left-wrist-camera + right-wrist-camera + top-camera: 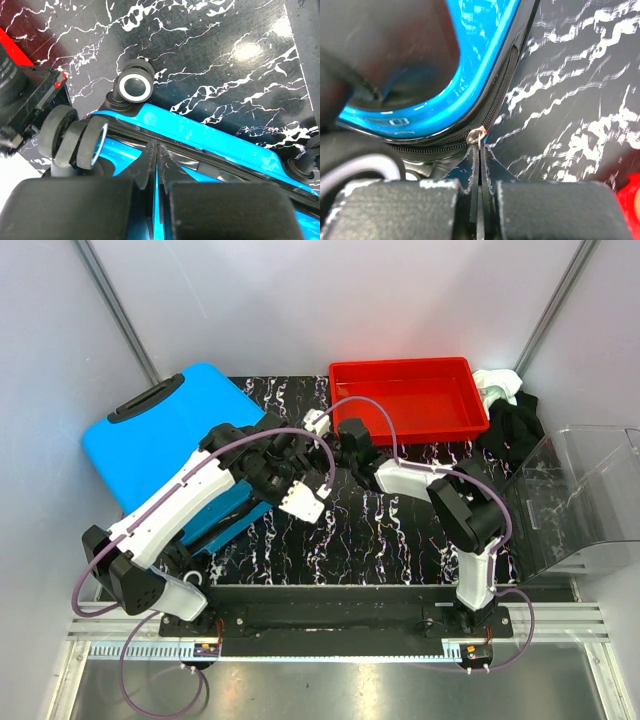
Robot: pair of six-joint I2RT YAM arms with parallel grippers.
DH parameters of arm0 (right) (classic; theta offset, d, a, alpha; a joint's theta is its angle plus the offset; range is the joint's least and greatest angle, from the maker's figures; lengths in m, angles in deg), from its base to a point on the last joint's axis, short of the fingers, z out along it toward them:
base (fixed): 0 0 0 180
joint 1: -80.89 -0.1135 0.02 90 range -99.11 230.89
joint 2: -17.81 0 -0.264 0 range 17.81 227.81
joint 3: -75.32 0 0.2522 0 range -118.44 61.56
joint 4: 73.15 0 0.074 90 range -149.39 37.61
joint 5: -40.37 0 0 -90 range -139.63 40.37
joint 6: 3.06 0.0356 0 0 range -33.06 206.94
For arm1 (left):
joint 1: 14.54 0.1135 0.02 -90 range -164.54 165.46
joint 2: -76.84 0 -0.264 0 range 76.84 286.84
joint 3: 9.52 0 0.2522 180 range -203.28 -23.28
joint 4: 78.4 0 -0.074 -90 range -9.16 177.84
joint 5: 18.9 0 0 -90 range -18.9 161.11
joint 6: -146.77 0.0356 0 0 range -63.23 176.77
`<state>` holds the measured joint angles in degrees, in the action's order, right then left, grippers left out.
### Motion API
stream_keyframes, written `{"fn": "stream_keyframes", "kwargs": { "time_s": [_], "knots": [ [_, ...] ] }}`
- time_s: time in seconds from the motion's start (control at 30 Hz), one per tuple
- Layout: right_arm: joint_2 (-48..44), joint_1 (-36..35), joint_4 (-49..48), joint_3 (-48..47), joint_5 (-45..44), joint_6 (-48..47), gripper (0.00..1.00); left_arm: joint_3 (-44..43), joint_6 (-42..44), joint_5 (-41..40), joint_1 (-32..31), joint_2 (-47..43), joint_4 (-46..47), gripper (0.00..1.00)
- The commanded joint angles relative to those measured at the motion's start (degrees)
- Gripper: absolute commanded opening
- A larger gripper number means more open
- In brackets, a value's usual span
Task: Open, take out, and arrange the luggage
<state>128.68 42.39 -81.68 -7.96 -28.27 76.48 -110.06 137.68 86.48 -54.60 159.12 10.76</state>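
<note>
Unzipping the luggage (150, 440), looks like: right claw (480, 150) pinching the zipper pull (479, 136) at its tips, left claw (156, 147) pressed together, steady drag next.

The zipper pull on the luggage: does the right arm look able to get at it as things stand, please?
Probably yes: the right gripper is shut with its tips right at the zipper pull on the luggage, which is pinched between them.
</note>
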Motion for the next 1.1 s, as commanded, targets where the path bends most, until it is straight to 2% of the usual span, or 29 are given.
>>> {"fn": "stream_keyframes", "kwargs": {
  "time_s": [0.0, 0.03, 0.07, 0.1, 0.13, 0.2, 0.3, 0.4, 0.43, 0.6, 0.87, 1.07],
  "knots": [
    [0.4, 0.1, -23.2, -0.7, 7.2, -3.9, 0.00, -3.0, -4.5, -1.8, -0.2, -0.4, -4.9, 0.00],
    [0.4, -0.4, -22.8, -0.5, 7.2, -3.8, 0.00, -2.6, -5.8, -3.4, -0.2, -0.6, -0.1, 0.01],
    [0.1, -0.7, -22.8, -0.4, 7.2, -3.3, 0.00, -2.0, -9.2, -7.4, -0.2, -1.0, 3.3, 0.13],
    [0.0, -0.9, -22.9, 0.0, 7.5, -1.3, 0.00, -0.5, -10.7, -9.6, -0.2, -1.8, 6.7, 0.39],
    [0.0, -0.9, -23.0, 0.1, 8.0, 0.0, 0.00, 0.6, -11.9, -11.8, -0.2, -2.0, 12.3, 0.54],
    [0.0, -1.0, -22.8, 0.2, 9.2, 3.6, 0.00, 2.4, -13.3, -15.2, -0.1, -2.6, 15.8, 0.76],
    [-0.3, -1.5, -21.4, 0.7, 8.3, 6.5, 0.00, 5.3, -14.3, -17.7, -0.4, -2.8, 19.4, 0.91],
    [-0.7, -2.0, -19.5, 1.0, 6.4, 9.1, 0.00, 5.5, -16.6, -18.5, -0.5, -2.1, 22.4, 0.94],
    [-0.8, -1.9, -17.9, 0.9, 6.0, 10.1, 0.00, 5.3, -17.2, -18.5, -0.6, -1.5, 23.8, 0.99],
    [-1.1, -2.7, -15.4, 0.4, 6.3, 16.1, 0.00, 6.1, -18.5, -20.7, -0.6, 1.5, 29.7, 0.99],
    [-4.6, -7.0, -16.4, 3.6, 5.8, 17.3, 0.00, 7.1, -7.4, -20.7, -0.3, 5.1, 26.9, 0.99],
    [-4.9, -8.5, -21.8, 6.5, 7.0, 23.0, 0.00, 2.7, 3.2, -19.8, 1.9, 7.3, 21.1, 0.99]
  ]
}}
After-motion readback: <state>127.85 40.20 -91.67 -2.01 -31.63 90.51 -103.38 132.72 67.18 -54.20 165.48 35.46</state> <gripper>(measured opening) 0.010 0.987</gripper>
